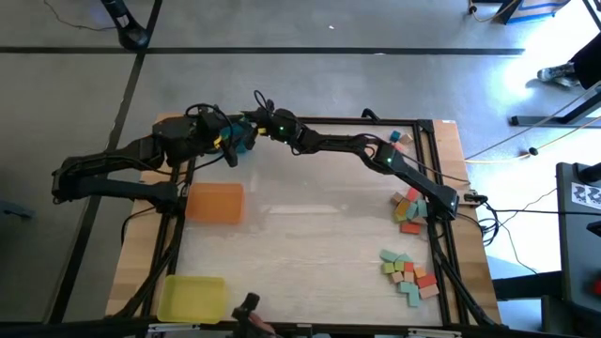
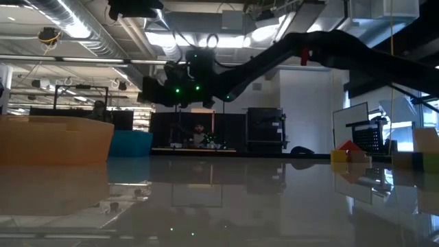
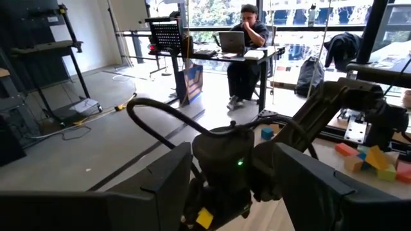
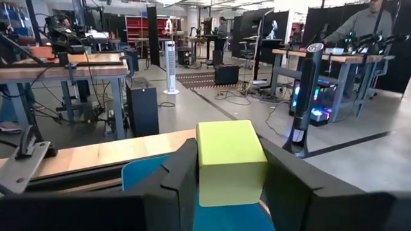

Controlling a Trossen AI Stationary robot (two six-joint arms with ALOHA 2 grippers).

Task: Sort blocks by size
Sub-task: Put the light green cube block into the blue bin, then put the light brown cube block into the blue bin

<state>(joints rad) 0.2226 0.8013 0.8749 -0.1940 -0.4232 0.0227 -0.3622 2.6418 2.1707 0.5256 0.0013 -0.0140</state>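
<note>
My right gripper (image 1: 247,134) reaches across to the table's far left corner and is shut on a yellow block (image 4: 231,160). The block hangs over a blue tray (image 4: 146,174), which the arms mostly hide in the high view. My left gripper (image 1: 228,144) stands open close beside it, facing the right arm's wrist (image 3: 225,163), and holds nothing. The other blocks lie in heaps by the table's right edge (image 1: 408,207) (image 1: 408,269), with a few at the far right (image 1: 399,138). My right gripper pinches the yellow block by two opposite side faces (image 4: 204,168) between its two fingers. The fingers lie about level, coming from the table's right side. The block sits upright in the hold, lifted clear above the blue tray.
An orange tray (image 1: 214,202) lies at the left middle of the table and a yellow tray (image 1: 192,299) at the near left corner. A black frame (image 1: 376,122) rims the table. People sit at desks in the room beyond.
</note>
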